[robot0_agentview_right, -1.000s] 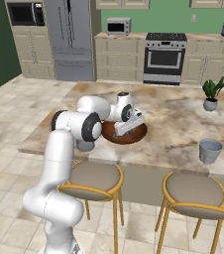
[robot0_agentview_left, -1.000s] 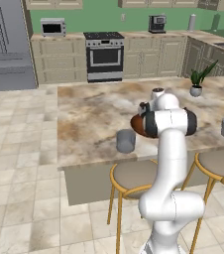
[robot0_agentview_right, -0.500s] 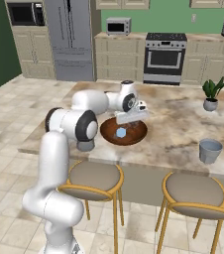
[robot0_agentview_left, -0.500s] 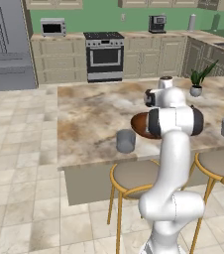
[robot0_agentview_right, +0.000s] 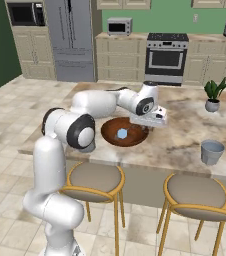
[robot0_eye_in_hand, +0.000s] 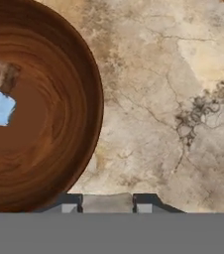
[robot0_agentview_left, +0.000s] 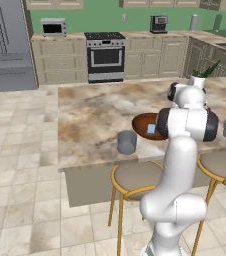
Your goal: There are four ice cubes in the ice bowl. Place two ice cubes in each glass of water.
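Two grey-blue glasses [robot0_agentview_left: 127,142] [robot0_agentview_right: 212,152] flank a wooden bowl [robot0_agentview_right: 116,142] on the marble island [robot0_agentview_left: 90,115]; claw [robot0_eye_in_hand: 107,204] holding an ice cube.

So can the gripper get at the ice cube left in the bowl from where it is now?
No, the gripper already holds another ice cube. The gripper hangs beside the ice bowl, and the ice cube lies uncovered inside, with nothing above it.
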